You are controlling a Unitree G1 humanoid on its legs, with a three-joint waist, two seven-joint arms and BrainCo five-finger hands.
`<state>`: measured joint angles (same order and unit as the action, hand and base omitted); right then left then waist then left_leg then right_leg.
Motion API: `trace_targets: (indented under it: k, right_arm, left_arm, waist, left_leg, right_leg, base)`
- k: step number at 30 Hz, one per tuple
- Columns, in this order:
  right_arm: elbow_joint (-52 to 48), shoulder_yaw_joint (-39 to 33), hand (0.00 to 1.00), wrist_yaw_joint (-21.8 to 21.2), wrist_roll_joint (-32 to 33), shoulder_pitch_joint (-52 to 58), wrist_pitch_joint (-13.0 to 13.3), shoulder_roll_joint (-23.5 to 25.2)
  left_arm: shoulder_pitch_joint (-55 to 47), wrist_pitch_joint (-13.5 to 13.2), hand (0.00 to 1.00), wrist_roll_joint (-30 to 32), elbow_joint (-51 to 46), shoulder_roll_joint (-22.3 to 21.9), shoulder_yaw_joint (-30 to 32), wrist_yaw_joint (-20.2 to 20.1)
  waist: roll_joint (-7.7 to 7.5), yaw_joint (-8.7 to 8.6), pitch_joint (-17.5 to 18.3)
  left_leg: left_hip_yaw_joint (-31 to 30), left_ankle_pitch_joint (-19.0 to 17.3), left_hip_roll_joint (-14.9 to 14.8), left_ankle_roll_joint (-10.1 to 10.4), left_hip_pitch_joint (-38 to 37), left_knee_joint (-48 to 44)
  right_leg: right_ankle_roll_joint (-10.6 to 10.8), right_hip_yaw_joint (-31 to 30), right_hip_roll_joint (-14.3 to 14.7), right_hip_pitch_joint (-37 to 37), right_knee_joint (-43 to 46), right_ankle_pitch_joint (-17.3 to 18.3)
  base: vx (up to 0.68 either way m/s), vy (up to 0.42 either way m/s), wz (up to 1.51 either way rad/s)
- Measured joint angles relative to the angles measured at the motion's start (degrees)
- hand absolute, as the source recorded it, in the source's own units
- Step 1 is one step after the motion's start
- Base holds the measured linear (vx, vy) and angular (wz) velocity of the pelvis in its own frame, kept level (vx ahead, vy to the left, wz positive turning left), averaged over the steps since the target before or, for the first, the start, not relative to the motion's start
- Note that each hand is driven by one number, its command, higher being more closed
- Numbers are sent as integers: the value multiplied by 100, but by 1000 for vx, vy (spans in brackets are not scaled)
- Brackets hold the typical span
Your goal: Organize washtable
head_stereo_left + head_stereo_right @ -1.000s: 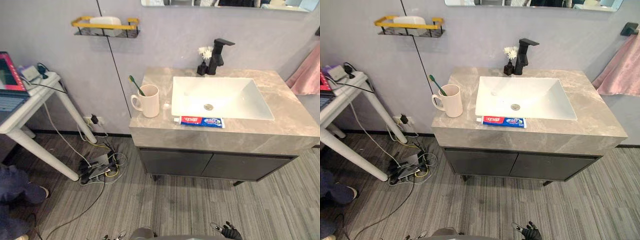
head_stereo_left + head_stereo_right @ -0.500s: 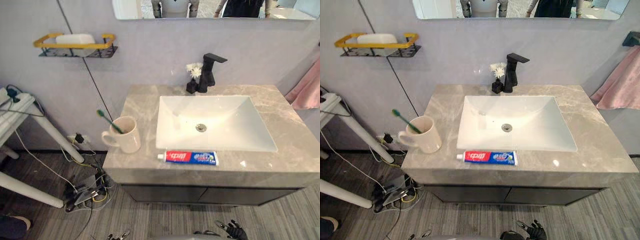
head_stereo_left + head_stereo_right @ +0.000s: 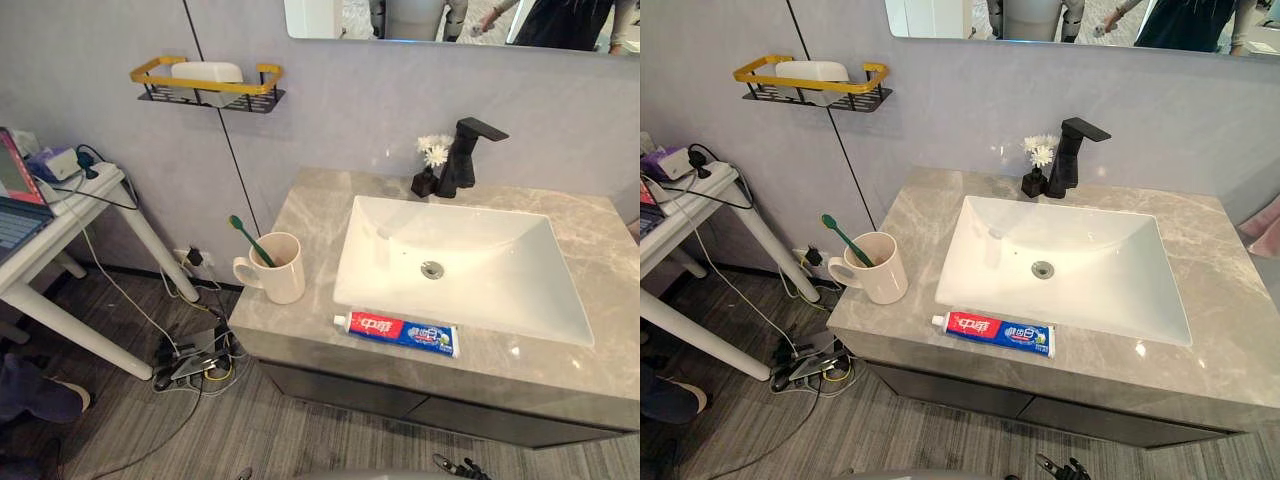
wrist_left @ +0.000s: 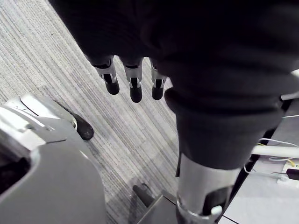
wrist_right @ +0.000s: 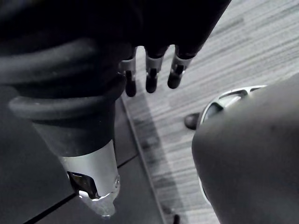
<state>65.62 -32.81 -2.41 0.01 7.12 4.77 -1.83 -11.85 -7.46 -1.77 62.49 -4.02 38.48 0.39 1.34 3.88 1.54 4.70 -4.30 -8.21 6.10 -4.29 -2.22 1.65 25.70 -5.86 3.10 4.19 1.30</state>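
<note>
A red, white and blue toothpaste tube (image 3: 400, 331) lies flat on the grey marble counter (image 3: 300, 210), along its front edge before the white sink basin (image 3: 470, 250). Left of the basin stands a cream mug (image 3: 282, 270) with a green toothbrush (image 3: 246, 236) leaning in it. My left hand (image 4: 135, 86) hangs low beside me over the striped floor, fingers straight and holding nothing. My right hand (image 5: 150, 77) hangs the same way near the dark cabinet front, and its fingertips (image 3: 462, 467) show at the lower edge of the left eye view.
A black faucet (image 3: 466, 155) and a small vase of white flowers (image 3: 430, 160) stand behind the basin. A yellow-railed wall shelf (image 3: 207, 82) holds a white soap. At left is a white side table (image 3: 45, 225) with a laptop; a power strip and cables (image 3: 190, 352) lie on the floor.
The camera has swung, so the whole picture shifts right and the side table shows again. The mug, toothbrush and toothpaste keep their places on the counter. Both hands stay low.
</note>
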Motion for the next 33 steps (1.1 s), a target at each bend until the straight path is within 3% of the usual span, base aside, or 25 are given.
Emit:
trace_targets:
  k: [4,6,9,11,13,14,17,19,22,25,33]
  right_arm:
    - [78,-216,0,-12,13,44,-6,-59]
    - [87,-483,0,-18,7,134,-17,-36]
    - [68,-843,0,-16,-7,413,-105,54]
    - [-72,-944,0,-14,-17,595,-144,138]
    - [-418,-954,0,-2,-17,818,-176,284]
    - [-506,-955,0,5,-17,865,-184,314]
    - [-928,-944,0,106,-15,967,-271,362]
    - [-1106,-940,0,106,-14,954,-278,371]
    - [-1273,-938,0,104,-8,966,-296,335]
    - [-1345,-875,0,101,-6,932,-296,342]
    - [-1428,21,0,96,-4,837,-305,247]
  left_arm:
    - [6,61,0,-132,-8,19,110,1]
    - [59,83,0,-309,-89,58,410,22]
    - [41,111,0,-606,-835,235,1077,180]
    - [53,159,0,-679,-1968,330,1465,390]
    - [84,164,0,-469,-4184,451,1758,880]
    - [108,168,0,-314,-4735,489,1801,995]
    - [406,244,0,1002,-7643,816,1842,1530]
    - [562,289,0,1485,-8630,1074,1741,1688]
    - [842,317,0,1970,-9837,1501,1185,1749]
    - [940,270,0,2136,-10518,1672,458,1697]
    - [2454,196,0,1989,-10613,2374,-2909,925]
  waist:
    - [75,-16,14]
    - [177,-32,-33]
    - [161,-8,-45]
    - [178,33,-41]
    - [242,71,-20]
    - [269,85,-13]
    - [395,150,97]
    - [502,155,121]
    - [633,150,190]
    - [623,164,197]
    - [456,-37,259]
  left_leg:
    - [-7,-15,33,-15,-23,179]
    - [-28,-130,6,-95,2,251]
    - [-81,-183,35,-172,44,183]
    - [-100,-187,30,-172,108,127]
    - [-130,-190,-7,-190,244,8]
    - [-131,-188,-13,-193,245,4]
    - [-159,-143,16,-262,245,-1]
    - [-231,-118,42,-295,245,6]
    - [-330,-94,84,-330,223,2]
    - [-326,-89,101,-338,208,-16]
    - [-235,-100,128,-353,133,-81]
  right_leg:
    - [41,26,80,-125,-406,-312]
    - [79,110,114,-191,-581,-410]
    - [117,69,109,-329,-775,-497]
    - [126,62,83,-318,-783,-522]
    - [125,104,97,-252,-724,-522]
    - [125,107,101,-256,-724,-522]
    - [125,230,77,-296,-659,-521]
    - [104,310,15,-297,-538,-477]
    - [126,559,-117,-365,-271,-314]
    - [186,667,-200,-399,-115,-207]
    - [232,567,-275,-373,87,-98]
  base:
    - [-126,45,8]
    - [-181,72,25]
    - [-120,34,18]
    - [-73,33,12]
    - [-58,-15,10]
    - [-42,-21,10]
    - [2,10,15]
    - [21,36,31]
    - [27,21,43]
    - [24,26,28]
    - [16,14,-4]
